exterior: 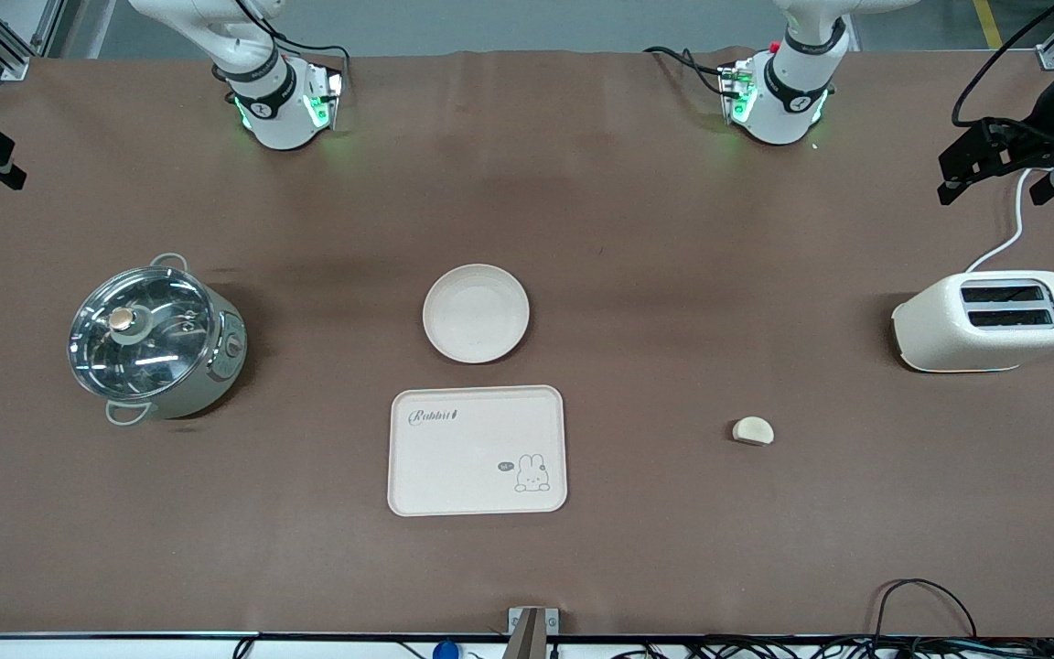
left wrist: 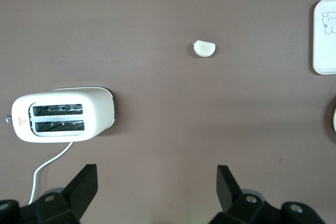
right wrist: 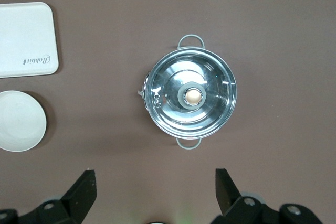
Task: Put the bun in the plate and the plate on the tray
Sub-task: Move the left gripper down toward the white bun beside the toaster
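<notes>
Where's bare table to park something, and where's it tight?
Free: the wide stretch between tray and bun, and between plate and toaster. Also between pot and tray. Tight: the narrow gap between plate and tray.

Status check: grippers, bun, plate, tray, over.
Left gripper open, empty, over bare table near the toaster. Right gripper open, empty, near the pot. Bun on the table, plate empty beside the tray. Nothing blocking.

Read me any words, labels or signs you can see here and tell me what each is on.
"Rabbit", script mark on the cream rectangular tray.
Small speech bubble beside the tray's rabbit drawing: too small to read.
Red mark on the white toaster: too small to read.
Nothing else readable.
</notes>
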Tool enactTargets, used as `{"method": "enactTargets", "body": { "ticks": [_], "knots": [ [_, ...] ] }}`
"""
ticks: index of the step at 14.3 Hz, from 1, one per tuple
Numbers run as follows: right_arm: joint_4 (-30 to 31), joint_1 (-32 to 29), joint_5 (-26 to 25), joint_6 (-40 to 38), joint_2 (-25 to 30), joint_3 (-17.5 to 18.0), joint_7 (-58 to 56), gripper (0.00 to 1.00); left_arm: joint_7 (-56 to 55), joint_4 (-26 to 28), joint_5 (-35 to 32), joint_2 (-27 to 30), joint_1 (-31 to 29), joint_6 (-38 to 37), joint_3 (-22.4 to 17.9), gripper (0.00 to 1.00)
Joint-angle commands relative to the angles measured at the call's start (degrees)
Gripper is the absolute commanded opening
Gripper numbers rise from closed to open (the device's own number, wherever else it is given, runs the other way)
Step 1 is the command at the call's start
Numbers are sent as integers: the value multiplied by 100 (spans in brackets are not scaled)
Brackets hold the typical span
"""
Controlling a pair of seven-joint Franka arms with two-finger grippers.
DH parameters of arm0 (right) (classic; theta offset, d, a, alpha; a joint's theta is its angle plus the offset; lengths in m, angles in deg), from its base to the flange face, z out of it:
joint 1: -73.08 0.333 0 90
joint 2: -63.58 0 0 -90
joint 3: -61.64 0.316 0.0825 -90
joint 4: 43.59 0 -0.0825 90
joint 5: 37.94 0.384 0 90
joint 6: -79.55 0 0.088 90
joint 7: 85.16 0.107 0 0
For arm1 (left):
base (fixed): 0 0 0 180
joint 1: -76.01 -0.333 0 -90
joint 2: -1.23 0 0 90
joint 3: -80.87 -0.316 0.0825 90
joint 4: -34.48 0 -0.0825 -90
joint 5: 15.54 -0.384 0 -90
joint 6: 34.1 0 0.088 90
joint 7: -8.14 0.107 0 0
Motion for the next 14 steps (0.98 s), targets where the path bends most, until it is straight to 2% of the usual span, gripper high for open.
{"method": "enactTargets", "body": {
  "ticks": [1,5,9,14],
  "knots": [
    [2,-69,-8,-57,41,56,-43,100,-8,-97,5,-61,-16,-99,21,100],
    [-33,-25,-8,-39,50,91,-8,100,1,-158,5,-166,-43,-99,30,100],
    [-24,-34,-8,-39,50,82,-8,100,9,-387,23,-701,-16,-21,30,100],
    [2,-34,1,-48,50,82,-8,100,-87,-221,76,-1492,63,918,91,100]
  ]
}}
